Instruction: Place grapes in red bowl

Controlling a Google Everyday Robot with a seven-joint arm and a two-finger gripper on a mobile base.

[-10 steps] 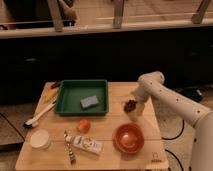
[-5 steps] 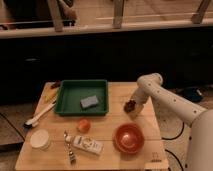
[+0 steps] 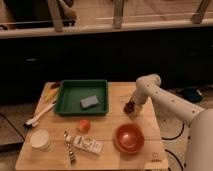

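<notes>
The grapes (image 3: 129,106) are a small dark reddish-purple bunch at the right side of the wooden table (image 3: 115,160), at the tip of my gripper (image 3: 131,106). My white arm comes in from the right and bends down to them. The red bowl (image 3: 129,138) stands on the table in front of the grapes, nearer the camera, with its paler inside showing and nothing in it. The grapes are a short way behind the bowl's far rim.
A green tray (image 3: 70,100) with a grey-blue sponge (image 3: 89,102) stands at the table's back left. An orange fruit (image 3: 83,125), a white cup (image 3: 40,139), a white packet (image 3: 90,144), a brush (image 3: 37,117) and a utensil (image 3: 68,150) lie to the left of the bowl.
The arm and gripper have lowered slightly and shifted a little with the grapes at the fingertips. The bowl and the other objects have not moved.
</notes>
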